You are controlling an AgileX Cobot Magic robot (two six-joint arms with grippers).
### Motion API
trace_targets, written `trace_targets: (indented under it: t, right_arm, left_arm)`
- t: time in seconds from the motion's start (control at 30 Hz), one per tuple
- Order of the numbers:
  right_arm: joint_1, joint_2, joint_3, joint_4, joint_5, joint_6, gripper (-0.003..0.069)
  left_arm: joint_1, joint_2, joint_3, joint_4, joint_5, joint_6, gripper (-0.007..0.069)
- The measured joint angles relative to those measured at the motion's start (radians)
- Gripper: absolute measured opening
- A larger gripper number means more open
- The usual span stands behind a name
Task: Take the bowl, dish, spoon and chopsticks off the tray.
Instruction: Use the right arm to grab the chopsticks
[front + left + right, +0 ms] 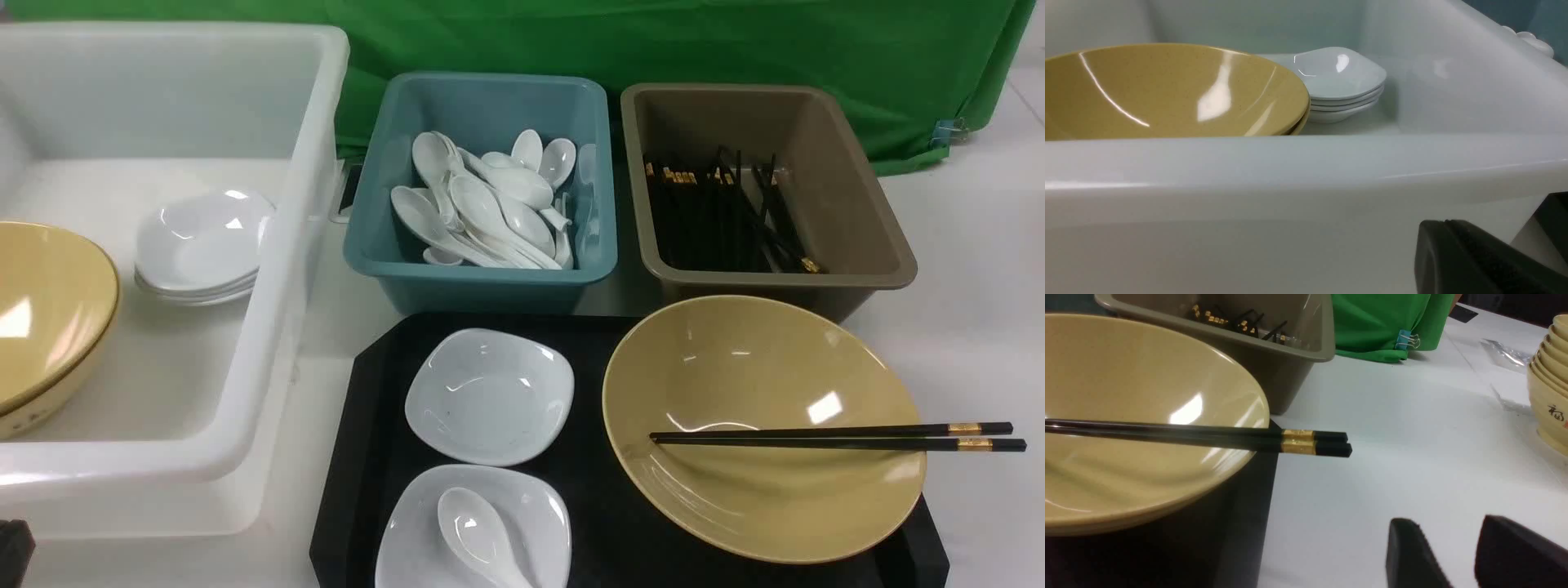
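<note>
The black tray [367, 457] lies at the front. On its right side rests the mustard-yellow bowl [759, 367], with the black chopsticks [833, 437] laid across it, gold-banded ends jutting past the rim. One white dish [490, 396] sits empty on the left. A second dish [408, 539] in front of it holds the white spoon [478, 535]. My right gripper [1447, 520] is open and empty, low over the white table just short of the chopsticks' [1208, 437] banded ends. My left gripper [1443, 222] is shut and empty, outside the white tub's near wall.
The white tub [269, 327] at left holds yellow bowls [1167, 94] and stacked white dishes [204, 245]. A teal bin [482, 282] of spoons and a brown bin [775, 282] of chopsticks stand behind the tray. Stacked yellow bowls [1549, 375] stand far right.
</note>
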Motion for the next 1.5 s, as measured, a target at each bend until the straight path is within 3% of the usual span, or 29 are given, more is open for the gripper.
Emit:
trace_targets:
  t: [0.2,0.37,0.43,0.5,0.63,0.9,1.0,1.07,1.13,1.23,1.33,1.37,1.43,1.5]
  right_arm:
    - [0.0,0.0,0.0,0.0,0.0,0.0,0.0239]
    - [0.0,0.0,0.0,0.0,0.0,0.0,0.0239]
    - [0.0,0.0,0.0,0.0,0.0,0.0,0.0239]
    - [0.0,0.0,0.0,0.0,0.0,0.0,0.0239]
    - [0.0,0.0,0.0,0.0,0.0,0.0,0.0239]
    - [0.0,0.0,0.001,0.013,-0.03,0.012,0.0239]
    - [0.0,0.0,0.001,0.118,-0.171,0.152,0.0239]
    - [0.0,0.0,0.001,0.187,-0.295,0.316,0.0239]
    - [0.0,0.0,0.001,0.227,-0.399,0.481,0.0239]
    - [0.0,0.0,0.001,0.249,-0.519,0.61,0.0239]
    - [0.0,0.0,0.001,0.252,-0.606,0.61,0.0239]
    - [0.0,0.0,0.001,0.252,-0.613,0.614,0.0239]
    - [0.0,0.002,0.001,0.252,-0.706,0.662,0.0225]
    - [0.003,0.009,-0.034,0.201,-0.664,0.688,0.0182]
  left_arm:
    - [0.0,0.0,0.0,0.0,0.0,0.0,0.0003]
    - [0.0,0.0,0.0,0.089,-0.038,0.024,0.0003]
    - [0.0,0.0,0.0,0.04,-0.098,0.013,0.0003]
    - [0.0,0.0,0.0,-0.107,-0.199,-0.041,0.0003]
    - [0.0,0.0,0.0,-0.286,-0.363,-0.102,0.0003]
    - [0.0,0.0,0.0,-0.334,-0.53,-0.193,0.0003]
    - [0.0,0.0,0.0,-0.33,-0.649,-0.294,0.0003]
    - [0.0,0.0,-0.006,-0.316,-0.767,-0.377,0.0003]
    - [0.0,-0.001,-0.056,-0.309,-0.788,-0.409,0.0003]
    - [0.0,0.0,-0.215,-0.259,-0.655,-0.443,0.0003]
    - [0.0,0.066,-0.444,-0.179,-0.359,-0.445,0.0003]
    - [0.0,0.073,-0.458,-0.175,-0.359,-0.445,0.0003]
    - [0.0,0.181,-0.618,-0.136,-0.102,-0.407,0.0003]
    - [0.0,0.291,-0.729,-0.131,0.106,-0.317,0.0003]
